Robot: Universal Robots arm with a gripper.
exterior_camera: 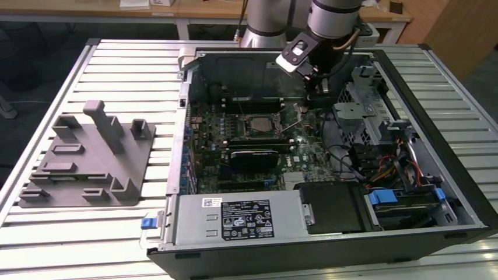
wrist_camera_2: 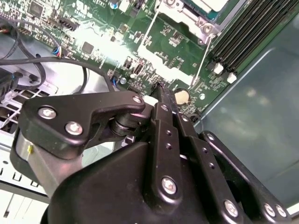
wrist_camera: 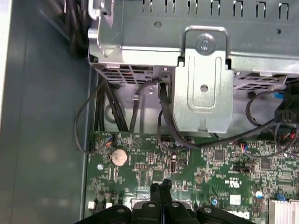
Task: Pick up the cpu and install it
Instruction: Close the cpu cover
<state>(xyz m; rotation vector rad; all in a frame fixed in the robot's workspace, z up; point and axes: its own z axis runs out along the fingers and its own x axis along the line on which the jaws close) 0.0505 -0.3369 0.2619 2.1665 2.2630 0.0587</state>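
Exterior view: an open computer case (exterior_camera: 311, 256) sits on the slatted desk (exterior_camera: 116, 64). A grey tray (exterior_camera: 86, 169) lies at nine o'clock of it, well apart. The arm enters from twelve o'clock. The claw (exterior_camera: 315, 96) hangs low over the circuit board (exterior_camera: 304, 154), with the drive cage (exterior_camera: 365, 116) close at four o'clock. The cpu (exterior_camera: 257, 123) lies in its socket at eight o'clock from the claw, untouched.

Second wrist view: the claw (wrist_camera_2: 161, 91) is pinched together with nothing between, its tip beside a thin wire lever (wrist_camera_2: 202, 58).

First wrist view: the closed tip (wrist_camera: 161, 186) is over the board, with a coin battery (wrist_camera: 119, 157) near it.
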